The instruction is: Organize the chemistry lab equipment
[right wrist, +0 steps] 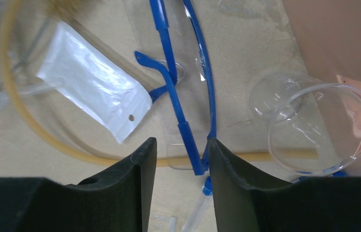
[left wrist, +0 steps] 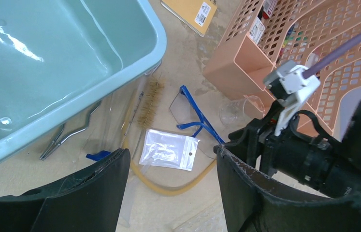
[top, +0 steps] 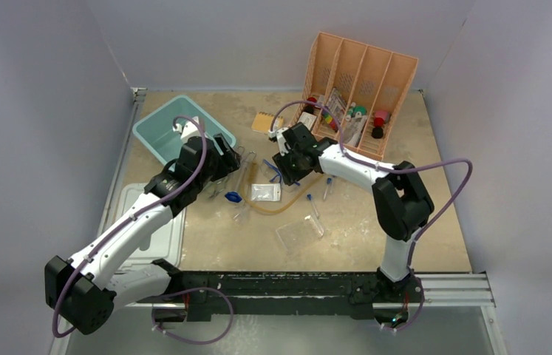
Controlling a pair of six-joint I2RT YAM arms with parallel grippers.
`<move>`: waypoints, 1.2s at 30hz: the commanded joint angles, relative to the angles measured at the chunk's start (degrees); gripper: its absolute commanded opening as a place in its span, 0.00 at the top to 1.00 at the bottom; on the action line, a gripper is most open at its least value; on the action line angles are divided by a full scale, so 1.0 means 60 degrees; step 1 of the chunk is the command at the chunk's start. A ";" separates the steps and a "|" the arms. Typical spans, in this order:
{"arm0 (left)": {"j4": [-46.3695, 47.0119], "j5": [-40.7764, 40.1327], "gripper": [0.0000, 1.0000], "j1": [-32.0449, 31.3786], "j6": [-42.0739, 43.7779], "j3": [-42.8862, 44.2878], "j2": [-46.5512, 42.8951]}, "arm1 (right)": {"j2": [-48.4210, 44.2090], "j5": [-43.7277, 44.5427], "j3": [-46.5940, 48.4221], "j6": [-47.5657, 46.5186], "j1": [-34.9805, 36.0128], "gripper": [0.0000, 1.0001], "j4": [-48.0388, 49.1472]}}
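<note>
The right gripper [right wrist: 180, 147] sits at the bottom centre of its wrist view. Its two black fingers are a narrow gap apart and grip nothing. They stand on either side of the folded blue side-arm of the blue-framed goggles [right wrist: 174, 99], which lie flat on the table. The fingers seem lined up across this thin arm because it is the easiest part to pinch.

To the left of the goggles lies the small clear bag [right wrist: 91, 92], with the amber rubber tubing [right wrist: 9, 96] curving around it. At the right of the frame a clear beaker [right wrist: 313, 130] stands upright near the peach divider [right wrist: 323, 29].

The left gripper [left wrist: 171, 159], at the lower centre of its wrist view, is spread wide and empty. It hangs above the same bag and tubing, probably ready to take one of them.

At the upper left of that view is a teal bin [left wrist: 139, 29], the likely place for loose items. The metal tongs [left wrist: 67, 135] and a bristle brush [left wrist: 149, 104] lie just beside its wall.

In the overhead view, the blue-capped test tubes [top: 316, 224] and the clear plastic tube rack [top: 292, 234] lie near the centre of the frame, apart from both grippers.
</note>
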 commanded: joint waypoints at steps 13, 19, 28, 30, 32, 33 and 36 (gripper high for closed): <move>0.0290 -0.0021 0.35 -0.0015 -0.0465 0.0048 0.0055 | 0.0376 0.0083 0.0438 -0.1584 0.0125 0.97 -0.0434; 0.0575 0.0060 0.35 -0.0015 -0.1016 -0.0030 0.0083 | -0.1160 -0.0660 -0.0186 -0.1187 0.0135 1.00 0.0005; 0.1698 0.0675 0.32 -0.0015 -0.1790 -0.0248 -0.0272 | -0.3738 -0.2013 -0.1340 0.1573 0.0122 1.00 0.2087; 0.1963 0.0897 0.32 -0.0015 -0.1958 -0.0261 -0.0332 | -0.4027 -0.1806 -0.1390 0.2159 0.0116 1.00 0.2368; 0.2010 0.0861 0.31 -0.0007 -0.2273 -0.0269 -0.0492 | -0.4231 -0.1614 -0.1359 0.2771 0.0120 1.00 0.2562; 0.2143 0.0868 0.31 -0.0012 -0.2447 -0.0339 -0.0627 | -0.4344 -0.1500 -0.1341 0.3099 0.0120 1.00 0.2666; 0.2353 0.0893 0.30 -0.0013 -0.3245 -0.0650 -0.1081 | -0.4679 -0.1209 -0.1350 0.4138 0.0112 1.00 0.3118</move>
